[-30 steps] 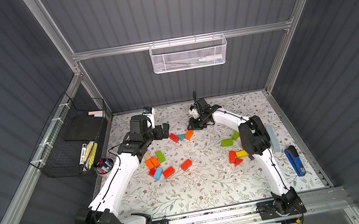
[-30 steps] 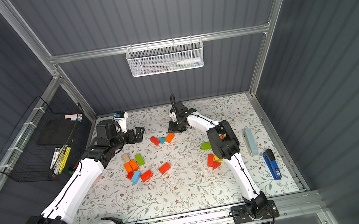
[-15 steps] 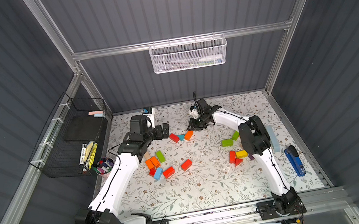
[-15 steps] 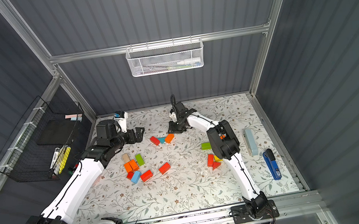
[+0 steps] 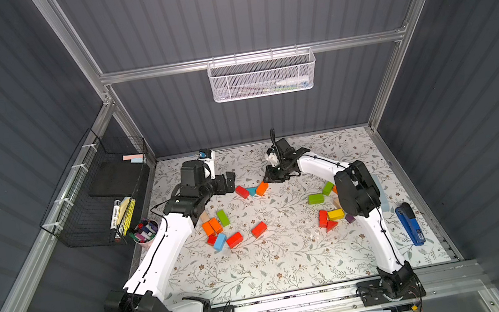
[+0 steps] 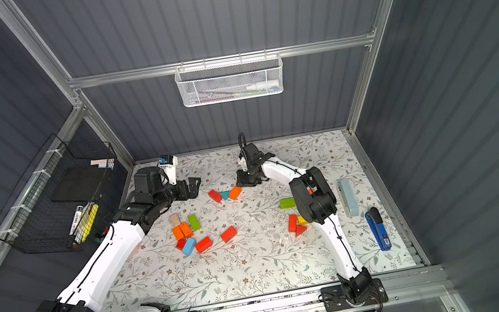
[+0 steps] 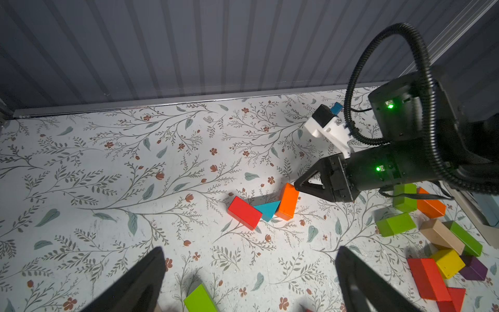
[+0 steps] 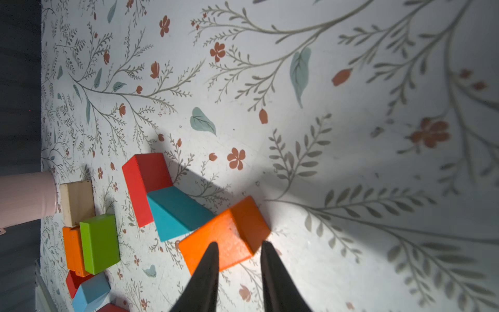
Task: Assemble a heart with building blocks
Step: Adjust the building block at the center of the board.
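On the floral mat [image 5: 290, 258] my left gripper [image 7: 251, 254] gapes wide, right gripper [image 8: 237, 247] fingers narrow at the orange brick [image 8: 216, 237], can't tell if I'm gripping it.

Red brick [image 5: 241, 192], teal wedge [image 5: 252, 192], orange brick [image 5: 261, 188]: lying flat, touching in a shallow V, mid-frame in a top view. Left cluster [image 5: 211, 227] and right cluster [image 5: 335, 214] scattered lower down.

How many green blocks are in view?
4. A green block lies beside the orange bricks by the left arm. By the right arm: a second green brick, a third green brick, and a fourth green brick beside a tan brick. Others may be hidden.
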Action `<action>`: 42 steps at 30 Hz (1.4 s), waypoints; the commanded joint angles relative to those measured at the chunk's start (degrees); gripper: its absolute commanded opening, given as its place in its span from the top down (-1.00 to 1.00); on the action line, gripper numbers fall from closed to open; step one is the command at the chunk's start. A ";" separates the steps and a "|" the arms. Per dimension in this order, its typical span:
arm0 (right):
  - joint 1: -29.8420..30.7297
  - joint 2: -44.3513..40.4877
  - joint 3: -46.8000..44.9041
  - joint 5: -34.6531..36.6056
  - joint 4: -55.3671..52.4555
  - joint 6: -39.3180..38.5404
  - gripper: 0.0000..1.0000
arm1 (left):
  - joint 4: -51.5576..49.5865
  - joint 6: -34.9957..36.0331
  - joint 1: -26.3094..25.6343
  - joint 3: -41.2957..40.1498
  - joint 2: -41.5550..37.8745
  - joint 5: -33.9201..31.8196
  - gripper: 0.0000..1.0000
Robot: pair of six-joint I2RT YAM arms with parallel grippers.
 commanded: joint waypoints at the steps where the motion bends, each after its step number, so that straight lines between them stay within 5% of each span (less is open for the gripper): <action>1: -0.29 -3.74 -2.44 2.45 0.94 -1.02 0.39 | 0.47 -0.47 0.49 -0.22 0.12 0.72 -0.98; 15: 2.97 -7.63 -15.33 2.58 7.67 3.00 0.44 | 0.56 -0.34 0.52 -0.20 0.47 1.01 -0.98; 27: 5.67 -6.43 -15.96 6.97 12.68 11.69 0.49 | 0.57 -0.20 0.56 -0.37 0.07 0.86 -0.99; 42: 6.25 -8.67 -16.89 6.60 10.95 8.82 0.52 | 0.47 -0.30 0.57 -0.30 0.11 0.44 -0.98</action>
